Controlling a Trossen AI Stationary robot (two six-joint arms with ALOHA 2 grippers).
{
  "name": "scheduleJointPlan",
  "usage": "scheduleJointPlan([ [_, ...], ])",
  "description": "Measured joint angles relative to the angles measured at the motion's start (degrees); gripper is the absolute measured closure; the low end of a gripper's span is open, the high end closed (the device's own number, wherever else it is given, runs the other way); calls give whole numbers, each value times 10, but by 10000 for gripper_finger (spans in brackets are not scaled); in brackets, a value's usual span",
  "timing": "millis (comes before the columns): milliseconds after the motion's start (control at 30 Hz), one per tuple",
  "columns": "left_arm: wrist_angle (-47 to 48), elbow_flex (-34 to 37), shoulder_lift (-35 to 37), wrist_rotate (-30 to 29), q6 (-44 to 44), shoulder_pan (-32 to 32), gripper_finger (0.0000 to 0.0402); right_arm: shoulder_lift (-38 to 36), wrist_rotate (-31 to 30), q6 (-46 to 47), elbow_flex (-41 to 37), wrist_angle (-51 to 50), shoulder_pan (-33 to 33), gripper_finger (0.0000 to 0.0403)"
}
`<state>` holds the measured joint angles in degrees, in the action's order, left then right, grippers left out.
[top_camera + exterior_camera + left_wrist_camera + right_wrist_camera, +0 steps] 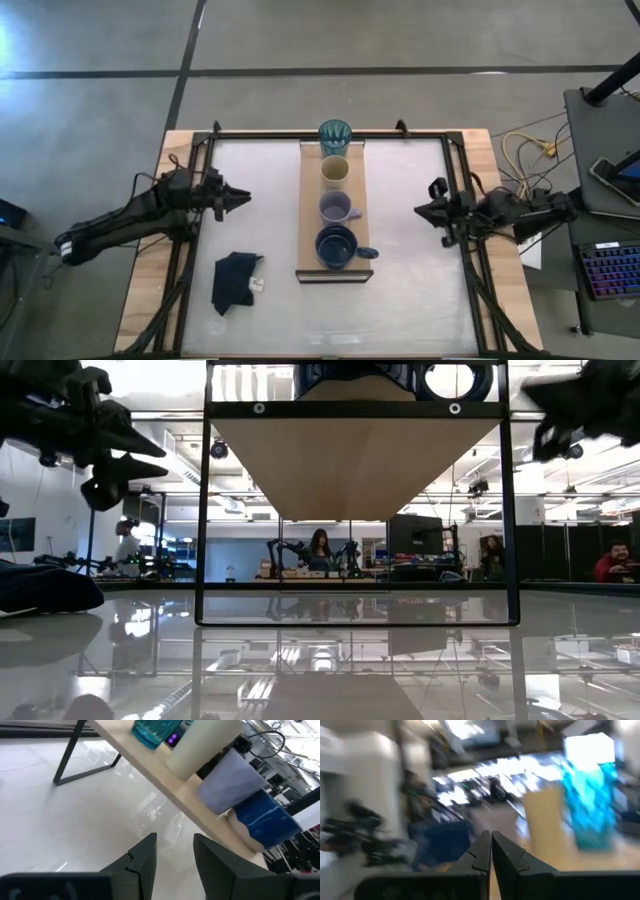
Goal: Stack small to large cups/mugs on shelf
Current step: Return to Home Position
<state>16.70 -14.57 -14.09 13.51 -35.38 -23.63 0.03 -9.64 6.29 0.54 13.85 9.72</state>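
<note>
The light-brown shelf [308, 230] runs from the table's far side toward its near side in the middle of the table. Four vessels stand upright on it in one row: teal tumbler [335, 134] farthest, then cream cup [335, 172], lavender mug [335, 208] and dark blue mug [337, 246] nearest. The left wrist view shows the same row: tumbler [152, 732], cream cup [200, 745], lavender mug [230, 782], blue mug [265, 820]. My left gripper [245, 198] [175, 840] hovers left of the shelf, open and empty. My right gripper [418, 210] [491, 842] hovers right of the shelf, shut and empty.
A crumpled navy-blue cloth [235, 282] with a small white tag lies on the white tabletop [420, 290] near the left front. A black frame [455, 160] borders the tabletop. Bare tabletop lies between each gripper and the shelf. People sit in the room beyond [320, 548].
</note>
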Motion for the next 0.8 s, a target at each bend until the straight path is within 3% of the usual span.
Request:
scheduleJointPlan([
  [133,47,1,5,-1,0,0,287,2,-141,65,0,-110,0,394],
  [233,75,2,1,0,0,1,287,22,-187,61,7,-102,0,394],
  [800,78,3,-16,1,0,0,287,39,-189,57,9,-105,0,394],
])
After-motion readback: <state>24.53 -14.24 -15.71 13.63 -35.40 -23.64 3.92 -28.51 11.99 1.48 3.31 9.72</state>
